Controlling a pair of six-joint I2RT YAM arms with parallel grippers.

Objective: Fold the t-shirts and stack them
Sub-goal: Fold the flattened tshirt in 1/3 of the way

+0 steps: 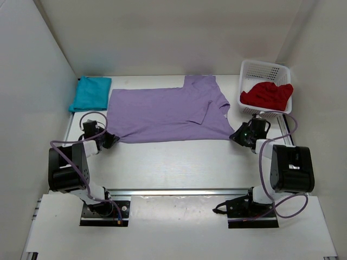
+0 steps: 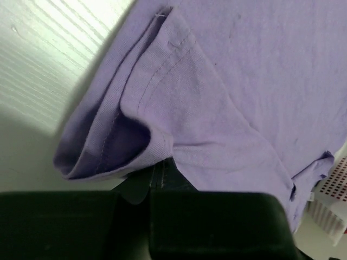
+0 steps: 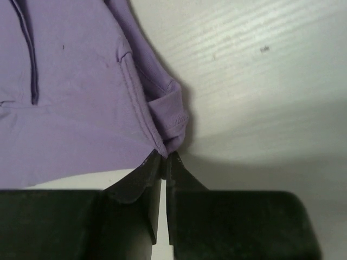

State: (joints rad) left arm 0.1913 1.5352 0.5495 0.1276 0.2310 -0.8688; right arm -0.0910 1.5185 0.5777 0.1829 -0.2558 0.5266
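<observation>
White laminate covers the table [image 1: 179, 162], and most of its far half is taken up by the lavender shirt [image 1: 162, 114], spread flat with its neck toward the right and one sleeve folded in over the chest. At the far right stands a white basket [image 1: 265, 69] with the red shirt [image 1: 267, 95] heaped in it and hanging over the right rim. The teal shirt [image 1: 90, 93] lies folded in the far left corner, just beside the lavender one.

The left gripper [image 1: 111, 140] sits at the lavender shirt's near left corner, its jaws closed on the doubled hem. The right gripper [image 1: 237, 135] is at the near right corner, jaws all but together, and seems to pinch only the very tip of the cloth.

That thin bite on the right is the main risk: if the arms lift or pull, the corner could slip free and the fold come out crooked. Pulling unevenly could also drag the shirt across the teal one, or bunch the tucked sleeve.
</observation>
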